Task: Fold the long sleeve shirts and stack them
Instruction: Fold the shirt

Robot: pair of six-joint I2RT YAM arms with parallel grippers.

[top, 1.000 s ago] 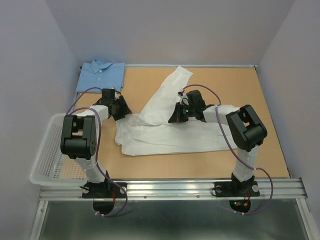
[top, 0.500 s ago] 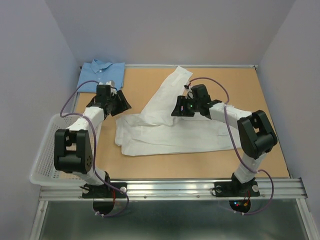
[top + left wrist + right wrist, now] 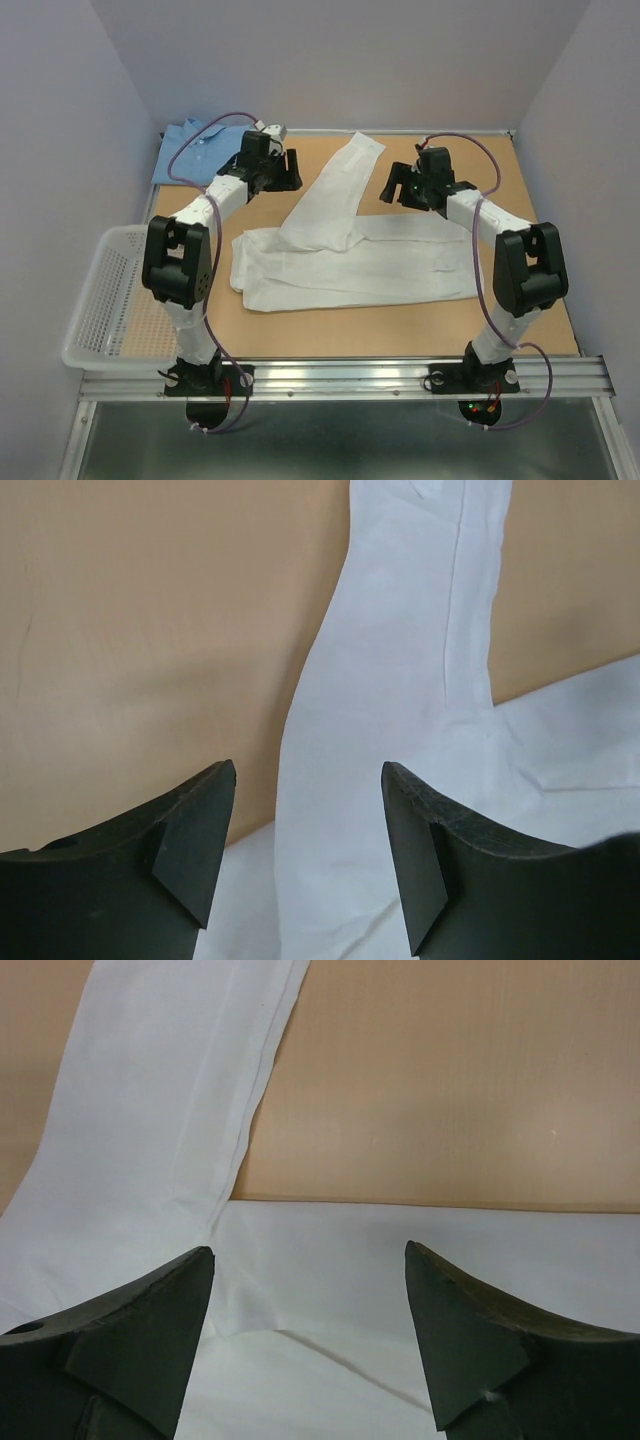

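**White Shirt: Sleeve Fold Pending, Both Grippers Released**

The white shirt [image 3: 340, 270] lies at the middle of the table [image 3: 520, 180]. Its body is folded into a long band running left to right. One sleeve [image 3: 340, 190] is not yet folded in and runs from the band diagonally toward the far edge. The blue shirt [image 3: 192, 148] lies folded, collar showing, at the far left corner. Judged from this, it serves as the base of the stack, and the white shirt goes on it once reduced to a like size.

The left gripper [image 3: 290, 172] hangs just left of the sleeve, and the right gripper [image 3: 393, 187] just right of it. In both wrist views the jaws stand apart, with only cloth and bare table beyond them. Neither gripper holds anything. Their placement either side of the sleeve suggests that the sleeve is the next part to be taken up and laid across the band. Caution: thin cloth may be pinched in more than one layer.

The mesh basket [image 3: 95, 300] sits at the near left and takes no part in this step.
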